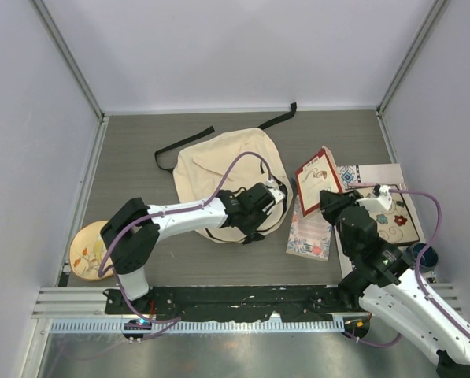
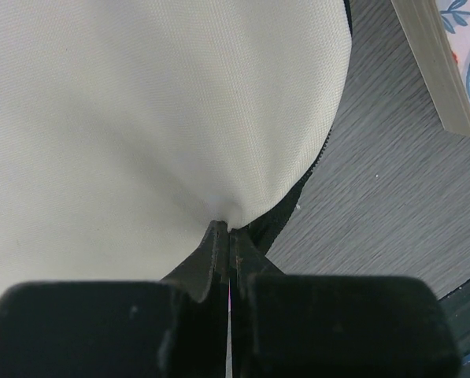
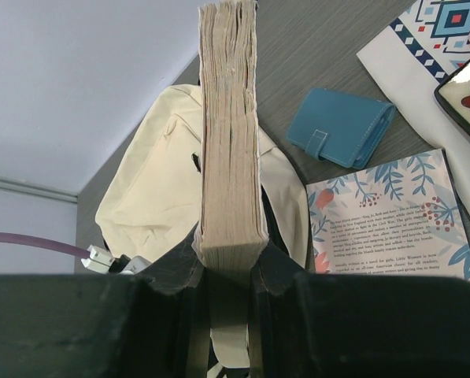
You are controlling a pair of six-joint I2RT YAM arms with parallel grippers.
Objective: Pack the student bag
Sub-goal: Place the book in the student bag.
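A grey wood-grain table between white walls carries one student bag. It lies flat at mid-table, long axis running near to far, black straps trailing toward the back wall, and its contents cannot be seen. The left gripper is pinched tight on a fold of the bag's cream fabric at its near right edge. Two books show: a held book clamped on edge in the right gripper just right of the bag, and a flat book on the table near one blue wallet.
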